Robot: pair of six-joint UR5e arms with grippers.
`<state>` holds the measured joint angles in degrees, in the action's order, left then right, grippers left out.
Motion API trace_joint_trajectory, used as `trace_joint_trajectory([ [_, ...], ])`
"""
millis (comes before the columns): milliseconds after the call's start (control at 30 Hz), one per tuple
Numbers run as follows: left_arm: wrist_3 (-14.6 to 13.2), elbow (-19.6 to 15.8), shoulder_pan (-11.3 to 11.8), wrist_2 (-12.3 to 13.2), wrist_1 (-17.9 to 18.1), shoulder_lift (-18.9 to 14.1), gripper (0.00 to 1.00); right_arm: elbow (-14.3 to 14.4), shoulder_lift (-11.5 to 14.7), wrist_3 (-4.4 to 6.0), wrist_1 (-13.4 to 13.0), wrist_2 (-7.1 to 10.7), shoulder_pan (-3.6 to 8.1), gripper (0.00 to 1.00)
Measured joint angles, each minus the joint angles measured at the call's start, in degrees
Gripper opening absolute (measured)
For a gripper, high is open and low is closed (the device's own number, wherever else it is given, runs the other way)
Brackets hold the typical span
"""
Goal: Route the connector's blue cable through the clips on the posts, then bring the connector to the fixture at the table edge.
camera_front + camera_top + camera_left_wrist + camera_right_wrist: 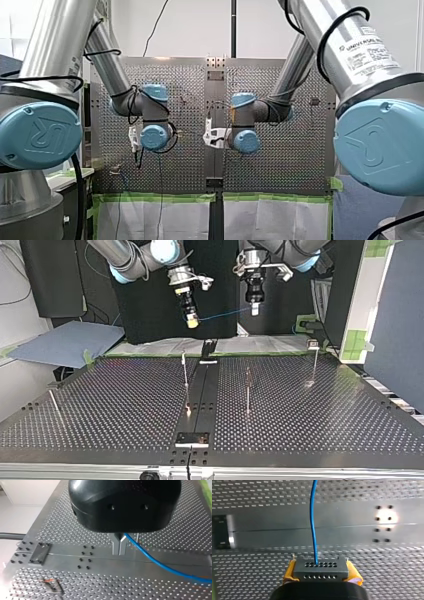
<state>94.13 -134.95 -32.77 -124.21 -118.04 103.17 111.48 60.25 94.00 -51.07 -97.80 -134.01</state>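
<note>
Top view is showing the perforated table (310, 420) spreading wide beneath both arms, with a smooth centre strip (200, 390) running from its far edge to its near edge. The right arm (135, 257) is coming in at this view's left and the left arm (295, 250) at its right, and both are hanging high over the table's far edge. The right gripper (192, 322) is clamping the connector (321, 568) between its yellow pads (290, 573). The left gripper (255, 311), black with metal fingers (116, 546), is holding the blue cable (222, 315) loosely in the gap above its closed fingertips. Thin posts (247, 390) are standing on the table well below the grippers. The blue cable is stretching through the air from the connector across to the left gripper, touching none of the posts
</note>
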Motion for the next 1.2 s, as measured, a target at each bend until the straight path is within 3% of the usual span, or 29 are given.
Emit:
trace_joint_trajectory([
  [500,-1.31,4.71,3.55,-0.16,-7.77,-7.74,0.00,-5.11,6.43,-0.15,2.15,3.01,2.43,0.00],
  [800,-1.23,9.07,8.22,4.00,-12.58,-11.24,0.00,-8.21,6.58,-0.10,4.10,3.49,4.67,0.00],
  [1000,-1.20,10.51,11.20,6.98,-15.59,-11.35,0.00,-10.40,6.39,-0.19,5.69,4.20,6.92,0.00],
  [1200,-1.16,12.81,14.06,9.82,-18.12,-9.46,0.00,-11.54,6.24,0.74,5.94,6.34,8.45,0.00],
])
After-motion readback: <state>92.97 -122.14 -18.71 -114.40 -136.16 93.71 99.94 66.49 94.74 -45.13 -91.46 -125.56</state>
